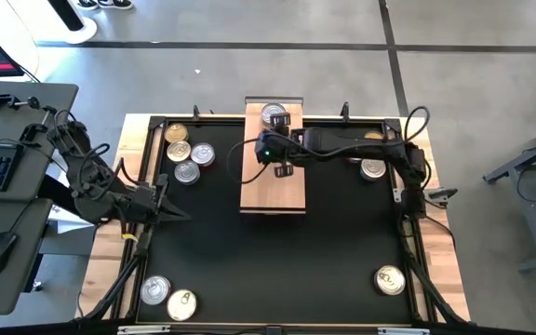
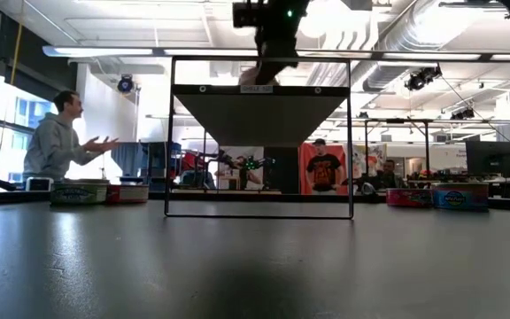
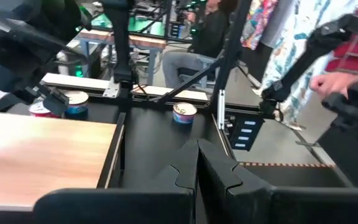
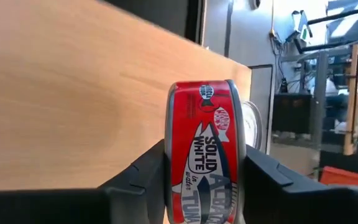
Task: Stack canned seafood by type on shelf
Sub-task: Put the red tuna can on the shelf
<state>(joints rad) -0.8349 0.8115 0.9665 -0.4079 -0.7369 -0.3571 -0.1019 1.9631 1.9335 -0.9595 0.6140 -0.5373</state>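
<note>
shelf (image 1: 273, 191) light wood | right tool (image 4: 201, 180) grips red tin (image 4: 204, 149) on edge | left tool (image 3: 197, 168) narrow

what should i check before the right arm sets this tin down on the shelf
1. Grip: right gripper shut on the red tin, held on edge: ok.
2. Position: gripper over the shelf: ok.
3. Landing spot: bare wood below the tin: ok.
4. Matching type: a can at the shelf's far end, label unreadable: cannot tell.
5. Left gripper parked clear at the mat's left side: ok.
</note>
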